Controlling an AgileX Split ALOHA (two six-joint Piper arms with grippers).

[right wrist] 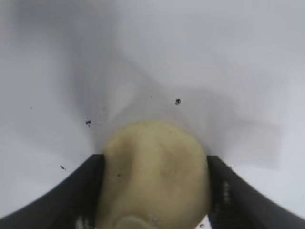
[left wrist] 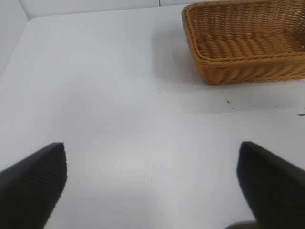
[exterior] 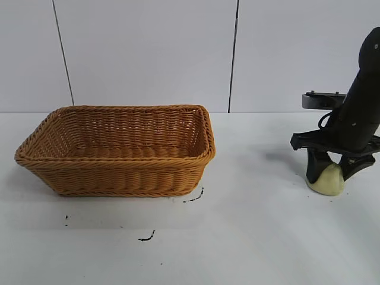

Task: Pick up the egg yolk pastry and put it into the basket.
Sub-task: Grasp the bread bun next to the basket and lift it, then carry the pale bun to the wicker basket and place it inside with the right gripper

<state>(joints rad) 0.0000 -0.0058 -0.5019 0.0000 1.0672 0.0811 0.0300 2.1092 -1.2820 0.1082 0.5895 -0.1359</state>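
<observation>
One basket: orange-brown wicker basket (exterior: 116, 151), rectangular, flared sides, braided rim; sits on the table at the exterior view's left; nothing seen inside it.
One pastry: pale yellow pastry (exterior: 327, 179), rounded lump, resting on the table at the far right, well apart from the basket.
Surface: white table (exterior: 237, 237), matte; a few short black marks (exterior: 146, 237) in front of the basket and near its right corner, plus small dark specks.
Room: pale wall (exterior: 148, 53) behind the table, split by two thin dark vertical seams.
Two grippers, counted: right gripper (exterior: 332, 173) pointing steeply down over the pastry; left gripper (left wrist: 152, 183) seen only from its own wrist camera, over bare table, basket farther off.
Right gripper state: black fingers (right wrist: 76, 191) pressed against both flanks of the pastry (right wrist: 155, 176), clamped on it; pastry bottom at table level.
Left gripper state: fingers (left wrist: 33, 183) spread wide apart, nothing between them.
Shadows: soft grey shadow on the table beside the right arm.
</observation>
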